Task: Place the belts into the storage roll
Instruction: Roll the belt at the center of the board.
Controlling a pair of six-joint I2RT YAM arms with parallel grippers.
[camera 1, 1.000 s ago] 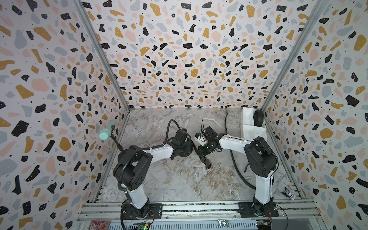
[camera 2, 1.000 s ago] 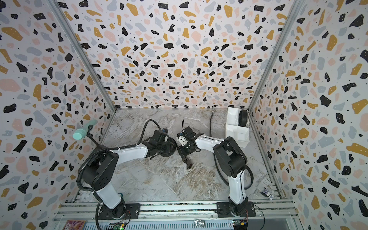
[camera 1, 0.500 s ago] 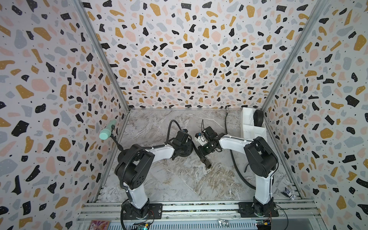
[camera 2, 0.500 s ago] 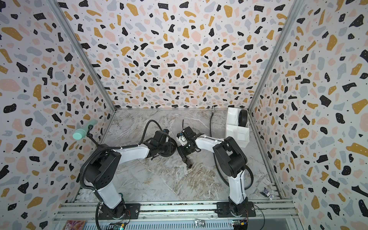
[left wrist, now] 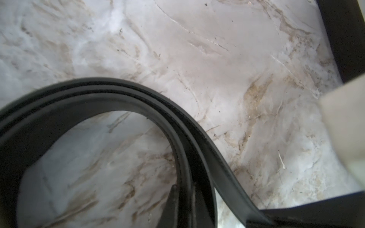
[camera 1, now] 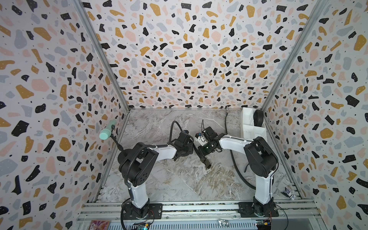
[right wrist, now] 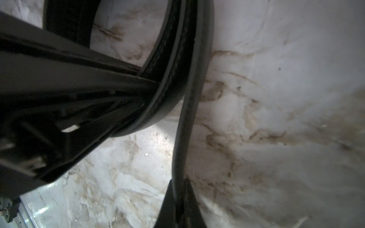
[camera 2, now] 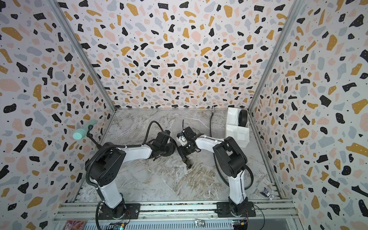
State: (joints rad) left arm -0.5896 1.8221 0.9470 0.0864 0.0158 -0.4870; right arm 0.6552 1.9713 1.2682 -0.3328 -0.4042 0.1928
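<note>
Terrazzo-patterned walls close in a marbled desk (camera 1: 175,179) on three sides. We see two tools, close together near the middle of the desk. Our left tool (left wrist: 184,207) is pinched together on the layered turns of the rolled belt (left wrist: 102,94), a loose coil standing on edge with the desk showing through its centre. Our right tool (right wrist: 178,203) is clamped on the free strap of that same belt, which runs from the coil straight between its fingers (right wrist: 167,205).

We count three belts. Besides the rolled belt between the tools, a stored belt (camera 1: 258,117) sits coiled in the rearmost cell of the storage roll (camera 1: 247,119), rising above its rim. A thin belt (camera 1: 226,121) lies loose on the desk, running from the back wall forward past the right arm.

We count one storage roll, a white divided box in the right rear corner, well apart from both tools. One mint-green cylinder (camera 1: 106,132) stands on a black stalk at the left wall.
</note>
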